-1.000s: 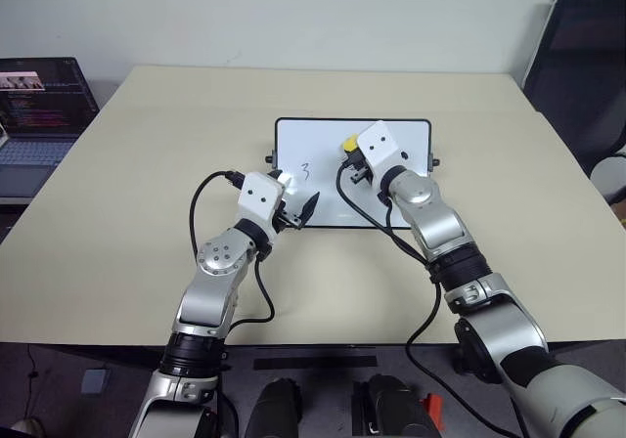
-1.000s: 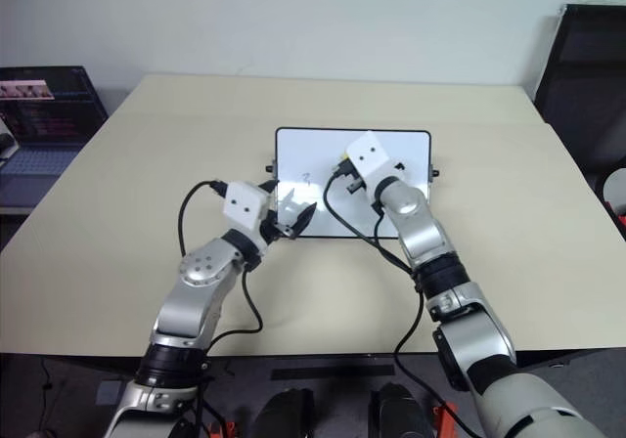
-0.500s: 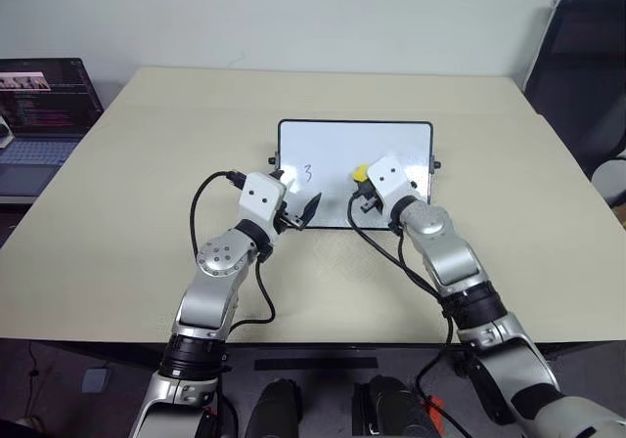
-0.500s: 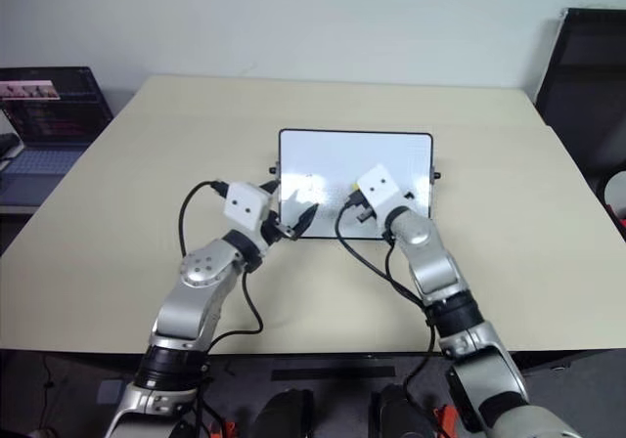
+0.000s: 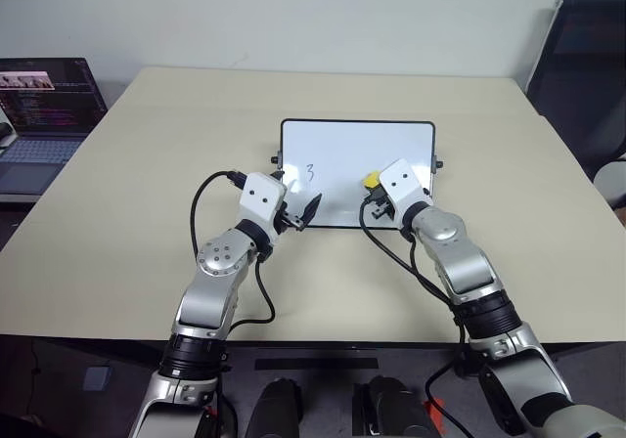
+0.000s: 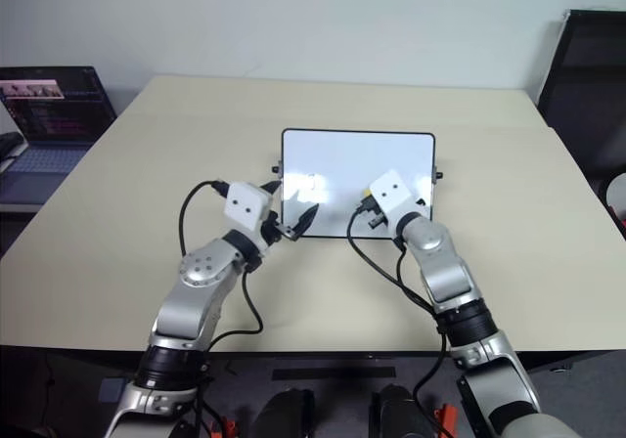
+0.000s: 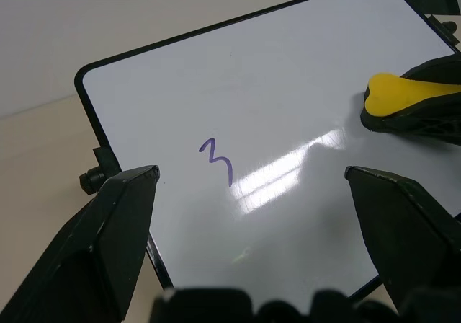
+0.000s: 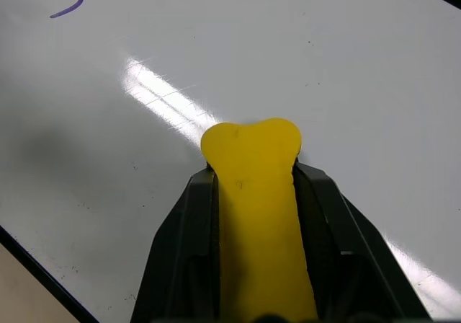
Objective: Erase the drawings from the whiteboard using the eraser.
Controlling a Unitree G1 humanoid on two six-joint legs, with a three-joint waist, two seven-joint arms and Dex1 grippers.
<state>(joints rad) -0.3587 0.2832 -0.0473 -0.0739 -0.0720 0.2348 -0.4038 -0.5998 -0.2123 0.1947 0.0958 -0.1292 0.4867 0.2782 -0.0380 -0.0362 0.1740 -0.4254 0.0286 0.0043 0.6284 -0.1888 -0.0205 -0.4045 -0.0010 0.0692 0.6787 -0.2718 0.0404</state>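
The whiteboard [image 5: 342,145] stands at a slant in the middle of the beige table, black-framed and glossy. The only drawing, a thin dark "3" [image 5: 309,172], sits on its left part, seen closer at the "3" [image 7: 216,161]. My right gripper [image 5: 375,190] is shut on the yellow eraser [image 5: 372,178], whose tip rests over the board's right half, well to the right of the "3". The eraser [image 8: 252,171] sticks out between the black fingers. My left gripper [image 5: 299,209] stands open at the board's near left corner, holding nothing.
An open laptop [image 5: 39,106] stands on a side surface at the far left. A black chair [image 5: 587,66] is at the far right. The beige table [image 5: 147,164] has wide bare areas on all sides of the board.
My right gripper with the eraser has slid across the board toward me and to the right. The left arm has stayed in place.
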